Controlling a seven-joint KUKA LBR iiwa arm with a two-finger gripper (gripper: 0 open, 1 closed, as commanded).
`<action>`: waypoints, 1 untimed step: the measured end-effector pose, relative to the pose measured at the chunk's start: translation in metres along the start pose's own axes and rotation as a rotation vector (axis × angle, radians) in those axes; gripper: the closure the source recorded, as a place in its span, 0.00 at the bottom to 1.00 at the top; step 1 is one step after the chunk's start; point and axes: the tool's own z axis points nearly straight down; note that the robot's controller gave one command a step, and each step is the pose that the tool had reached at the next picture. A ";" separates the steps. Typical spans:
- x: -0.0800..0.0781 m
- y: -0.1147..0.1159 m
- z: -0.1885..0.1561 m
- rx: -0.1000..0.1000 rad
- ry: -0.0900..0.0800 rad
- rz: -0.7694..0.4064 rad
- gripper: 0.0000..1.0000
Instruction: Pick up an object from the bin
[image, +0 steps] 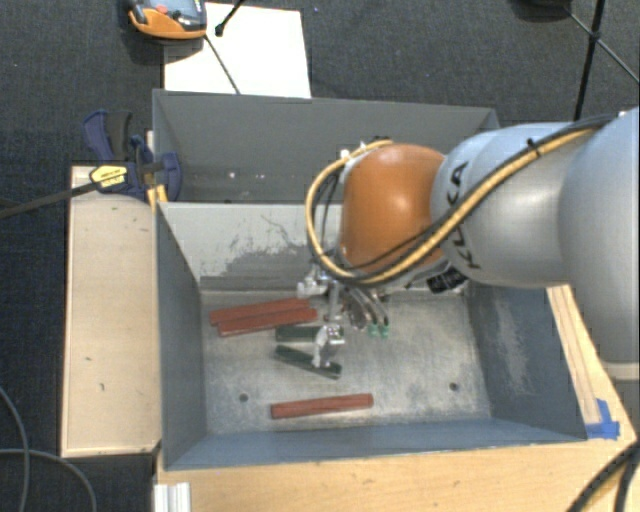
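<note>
My gripper (328, 345) reaches down into the middle of the bin, under the orange wrist cover. Its fingertips stand right at a dark green elongated thing (305, 359) that lies slanted on the bin floor, with a second dark green piece (294, 331) just above it. A long reddish-brown bar (262, 317) lies to the left of the gripper, its right end close beside the fingers. Another reddish-brown bar (321, 406) lies flat nearer the front wall, apart from the gripper. Nothing is seen lifted off the floor.
The arm comes in from the right and covers the bin's right rear part. A small green bit (380, 329) shows just right of the gripper. Bare floor lies at the right and front left.
</note>
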 end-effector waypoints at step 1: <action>-0.007 0.000 0.059 0.000 -0.013 -0.022 1.00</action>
